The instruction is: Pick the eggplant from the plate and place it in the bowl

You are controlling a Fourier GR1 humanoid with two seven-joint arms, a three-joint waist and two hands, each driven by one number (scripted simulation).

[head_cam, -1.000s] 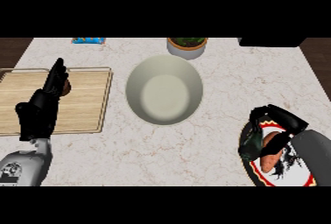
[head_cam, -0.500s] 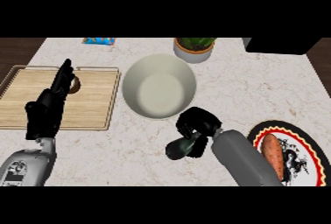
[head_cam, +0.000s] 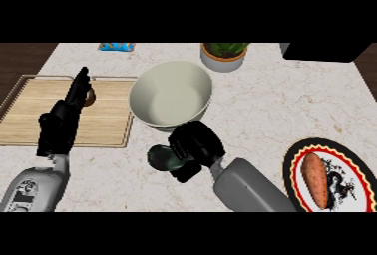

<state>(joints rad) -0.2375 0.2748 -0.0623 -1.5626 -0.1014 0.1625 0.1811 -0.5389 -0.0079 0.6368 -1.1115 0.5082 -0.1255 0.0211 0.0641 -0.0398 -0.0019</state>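
Note:
A large pale bowl stands at the counter's middle. Just in front of it my right hand is curled round a dark, rounded eggplant, which sticks out to the hand's left, below the bowl's near rim. The black, red-rimmed plate lies at the lower right and holds an orange sweet potato. My left hand rests open with fingers up over the wooden cutting board at the left.
A small brown thing lies on the cutting board behind my left hand's fingers. A potted plant stands behind the bowl. A blue packet sits at the back left, a black block at the back right.
My right hand has moved left from the plate to just in front of the bowl, carrying the eggplant. The left hand has stayed in place.

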